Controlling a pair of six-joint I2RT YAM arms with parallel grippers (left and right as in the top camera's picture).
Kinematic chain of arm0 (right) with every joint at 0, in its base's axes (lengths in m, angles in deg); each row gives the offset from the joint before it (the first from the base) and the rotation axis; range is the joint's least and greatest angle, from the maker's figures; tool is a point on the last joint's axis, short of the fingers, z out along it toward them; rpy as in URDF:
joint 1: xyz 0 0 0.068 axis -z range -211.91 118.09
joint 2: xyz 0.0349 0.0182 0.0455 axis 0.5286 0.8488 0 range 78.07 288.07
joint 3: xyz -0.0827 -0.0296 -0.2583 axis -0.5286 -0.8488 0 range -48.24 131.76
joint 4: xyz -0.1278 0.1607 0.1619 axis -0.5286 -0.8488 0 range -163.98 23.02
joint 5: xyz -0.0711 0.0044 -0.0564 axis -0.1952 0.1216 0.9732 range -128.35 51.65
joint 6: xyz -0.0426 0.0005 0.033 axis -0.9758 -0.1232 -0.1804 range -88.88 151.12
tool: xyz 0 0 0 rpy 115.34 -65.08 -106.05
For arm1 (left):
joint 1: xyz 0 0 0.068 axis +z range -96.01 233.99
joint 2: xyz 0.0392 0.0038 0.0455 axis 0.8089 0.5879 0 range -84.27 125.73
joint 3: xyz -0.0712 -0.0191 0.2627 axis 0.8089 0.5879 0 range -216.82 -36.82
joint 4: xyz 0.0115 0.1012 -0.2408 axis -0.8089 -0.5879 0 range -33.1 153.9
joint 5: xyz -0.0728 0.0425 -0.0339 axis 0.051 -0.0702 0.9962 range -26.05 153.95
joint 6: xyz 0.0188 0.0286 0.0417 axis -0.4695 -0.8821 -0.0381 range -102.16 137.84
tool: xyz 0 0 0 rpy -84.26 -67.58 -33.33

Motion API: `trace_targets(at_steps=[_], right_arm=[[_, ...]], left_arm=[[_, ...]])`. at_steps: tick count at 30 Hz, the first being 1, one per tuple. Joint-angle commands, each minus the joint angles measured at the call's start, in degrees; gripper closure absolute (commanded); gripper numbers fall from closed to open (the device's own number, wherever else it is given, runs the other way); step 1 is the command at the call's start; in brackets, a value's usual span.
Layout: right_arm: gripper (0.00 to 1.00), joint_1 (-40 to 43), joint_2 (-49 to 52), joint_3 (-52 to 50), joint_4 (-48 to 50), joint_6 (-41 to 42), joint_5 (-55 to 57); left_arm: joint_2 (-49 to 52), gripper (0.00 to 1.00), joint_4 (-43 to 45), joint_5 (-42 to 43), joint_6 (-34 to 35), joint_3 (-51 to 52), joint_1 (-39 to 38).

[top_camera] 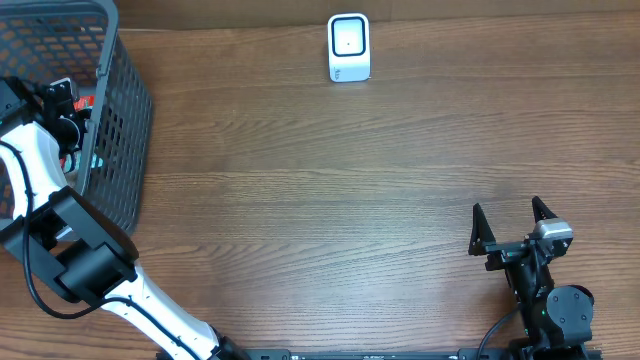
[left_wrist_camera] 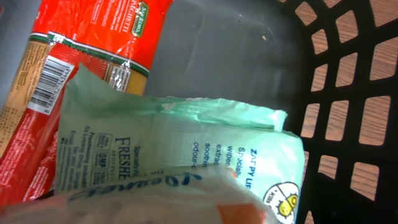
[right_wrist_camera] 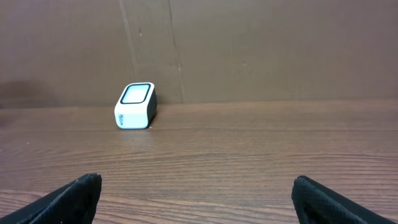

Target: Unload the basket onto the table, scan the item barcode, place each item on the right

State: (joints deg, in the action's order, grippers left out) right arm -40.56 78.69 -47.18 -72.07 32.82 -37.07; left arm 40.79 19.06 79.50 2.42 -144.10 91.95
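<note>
My left gripper (top_camera: pixel 66 115) reaches down into the black mesh basket (top_camera: pixel 125 110) at the far left. Its fingertips do not show in the left wrist view, and its jaws stand wide. Just under it lie a pale green wipes pack (left_wrist_camera: pixel 186 149), a red spaghetti pack (left_wrist_camera: pixel 99 37) with a barcode label (left_wrist_camera: pixel 50 81), and a blurred white and orange pack (left_wrist_camera: pixel 161 202) pressed close to the camera. The white scanner (top_camera: pixel 349 47) stands at the table's far edge, also seen as the scanner (right_wrist_camera: pixel 135 105). My right gripper (top_camera: pixel 510 235) hovers open over bare wood at the near right.
The basket's mesh wall (left_wrist_camera: pixel 348 93) rises right beside the wipes pack. A brown wall stands behind the scanner. Wooden tabletop (top_camera: pixel 330 200) stretches between the basket, the scanner and the right arm.
</note>
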Motion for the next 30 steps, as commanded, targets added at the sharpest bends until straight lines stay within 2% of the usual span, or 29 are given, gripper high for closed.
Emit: trace_targets(at_steps=[1, 6, 11, 15, 19, 30], right_arm=[[0.00, 0.2, -0.5, -0.6, 0.3, 0.0, -0.3], [0.00, 0.2, -0.5, -0.6, 0.3, 0.0, -0.3], [0.00, 0.2, -0.5, -0.6, 0.3, -0.1, -0.3], [0.00, 0.2, -0.5, -0.6, 0.3, 0.0, -0.3], [0.00, 0.2, -0.5, -0.6, 0.3, 0.0, -0.3], [0.00, 0.2, -0.5, -0.6, 0.3, 0.0, -0.3]], left_arm=[[2.1, 0.00, 0.6, -0.9, -0.9, -0.3, -0.2], [5.0, 0.04, 0.6, -0.4, -0.8, -0.3, -0.2], [5.4, 0.31, 1.1, 1.3, -0.8, -0.3, -0.2], [5.1, 0.43, 0.8, 2.1, -0.8, -1.3, -0.2], [4.3, 0.47, -1.1, 2.0, -0.9, -3.8, -0.2], [3.4, 0.48, -10.2, 1.8, -0.9, -14.2, -0.1]])
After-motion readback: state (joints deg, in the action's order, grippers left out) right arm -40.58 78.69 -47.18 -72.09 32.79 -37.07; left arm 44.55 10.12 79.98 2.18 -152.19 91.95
